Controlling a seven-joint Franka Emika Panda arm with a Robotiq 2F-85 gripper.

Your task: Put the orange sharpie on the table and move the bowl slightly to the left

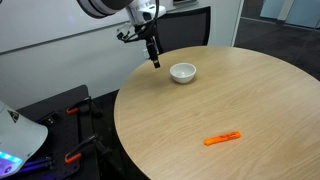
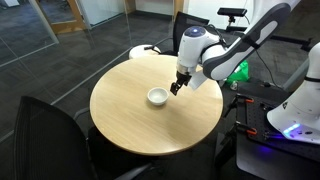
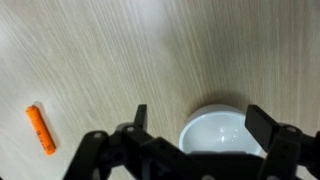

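The orange sharpie [image 1: 222, 138] lies flat on the round wood-grain table [image 1: 250, 100], near its front edge and far from the bowl. It also shows at the left of the wrist view [image 3: 40, 130]. The white bowl [image 1: 183, 72] stands empty near the table's far edge and shows in both exterior views [image 2: 157, 96]. My gripper [image 1: 154, 60] hovers well above the table beside the bowl [image 3: 220, 135]. In the wrist view the gripper [image 3: 200, 125] is open and empty, with its fingers spread to either side of the bowl's rim. I cannot make out the sharpie in the exterior view from the chairs' side.
Black chairs stand round the table [image 2: 50, 130] [image 1: 185, 25]. A white device with blue light [image 1: 15, 140] sits on a black stand beside the table. A green object [image 2: 238, 72] lies behind the arm. The table [image 2: 150, 125] has bare wood around the bowl.
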